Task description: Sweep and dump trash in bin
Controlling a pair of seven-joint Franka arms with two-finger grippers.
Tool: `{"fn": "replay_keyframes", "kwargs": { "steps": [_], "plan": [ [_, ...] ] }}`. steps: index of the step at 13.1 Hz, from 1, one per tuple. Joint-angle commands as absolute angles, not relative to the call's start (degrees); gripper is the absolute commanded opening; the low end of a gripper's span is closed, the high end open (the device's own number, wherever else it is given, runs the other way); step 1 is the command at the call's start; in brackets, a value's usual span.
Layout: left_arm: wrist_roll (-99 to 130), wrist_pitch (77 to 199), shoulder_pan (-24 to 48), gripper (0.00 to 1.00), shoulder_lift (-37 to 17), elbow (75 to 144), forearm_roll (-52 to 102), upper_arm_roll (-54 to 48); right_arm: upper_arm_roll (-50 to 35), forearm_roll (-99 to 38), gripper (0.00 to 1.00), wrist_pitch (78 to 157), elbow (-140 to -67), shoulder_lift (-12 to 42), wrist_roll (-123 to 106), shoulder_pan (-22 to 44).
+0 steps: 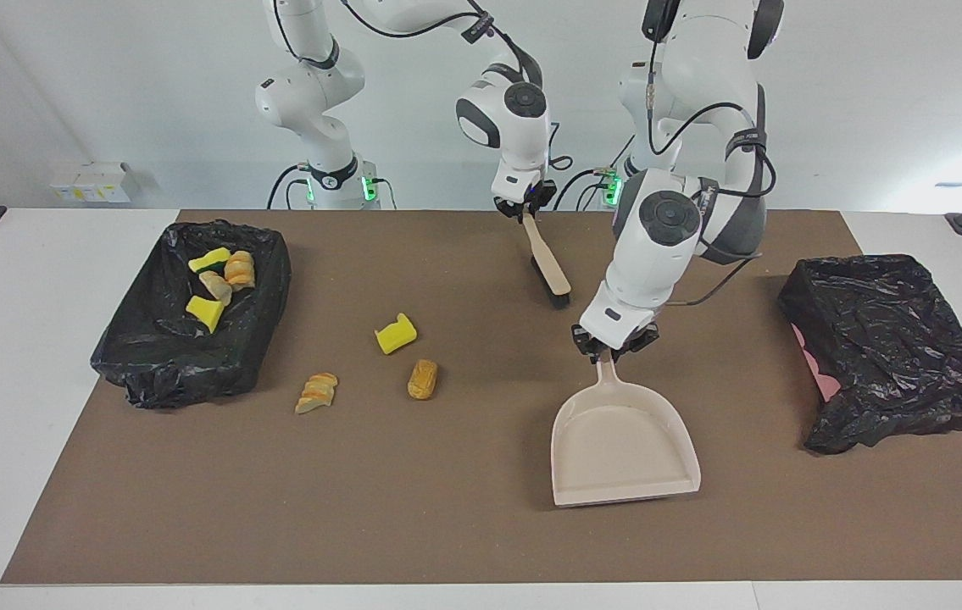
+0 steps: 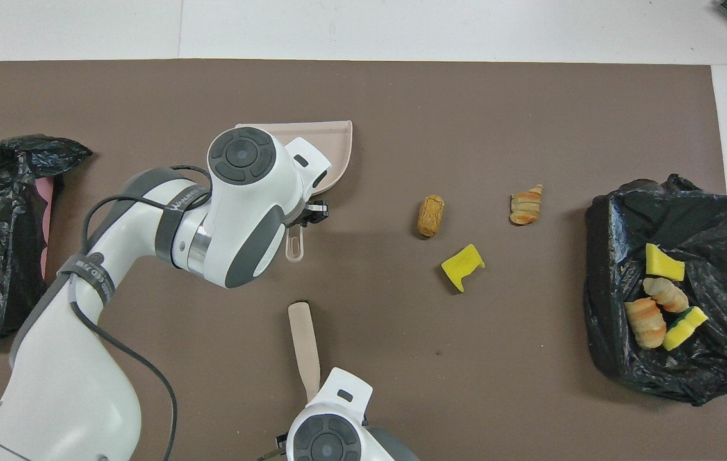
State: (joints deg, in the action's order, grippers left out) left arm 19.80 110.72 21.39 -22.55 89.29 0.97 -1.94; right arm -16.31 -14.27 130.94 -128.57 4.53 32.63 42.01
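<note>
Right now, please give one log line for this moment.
left gripper: shut on dustpan handle | right gripper: shut on brush | loose trash: three

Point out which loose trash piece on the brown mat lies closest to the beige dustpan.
The tan-orange bread-like lump, the loose piece lying nearest the beige plastic dustpan; the yellow sponge chunk and striped bread-like piece lie nearer the bin.

White tabletop (image 1: 23, 356) under a brown mat (image 1: 464, 525)

On the mat we saw two black-lined bins (image 1: 192, 356) (image 1: 887, 347), three loose trash pieces (image 1: 396, 334), a beige dustpan (image 1: 621, 445) and a brush (image 1: 547, 261).
</note>
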Motion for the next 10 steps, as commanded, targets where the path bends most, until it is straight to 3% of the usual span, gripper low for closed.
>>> {"fn": "replay_keyframes", "kwargs": {
  "steps": [1,5,10],
  "plan": [
    [11.2,105.2,18.3,0.00,-22.8,85.4,-0.2,-2.3,-16.1,-14.2,0.00,131.8,-128.3,3.7,33.2,42.3],
    [-5.3,103.7,15.0,0.00,-23.4,84.0,-0.3,-2.3,-16.0,-11.7,0.00,130.4,-128.8,1.9,35.9,42.3],
    [-16.6,107.2,13.8,0.00,-23.6,84.3,-0.4,-2.3,-15.7,-5.4,0.00,113.9,-129.0,-9.7,42.8,37.5]
  ]
}}
